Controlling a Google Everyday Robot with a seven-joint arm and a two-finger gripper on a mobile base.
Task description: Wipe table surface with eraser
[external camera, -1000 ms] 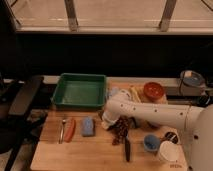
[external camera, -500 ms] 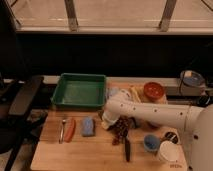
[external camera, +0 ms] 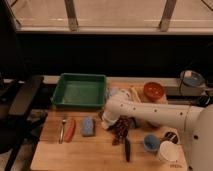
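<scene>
Pincer (external camera: 106, 122), closed, hovers over table surface (external camera: 95, 152) below windows (external camera: 117, 11).

The closed gripper (external camera: 107, 121) hangs low over the table surface (external camera: 57, 152), beside the pale blue block (external camera: 87, 126).

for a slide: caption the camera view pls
Robot arm reaches over the wooden table, shut gripper down beside the blue block.
</scene>
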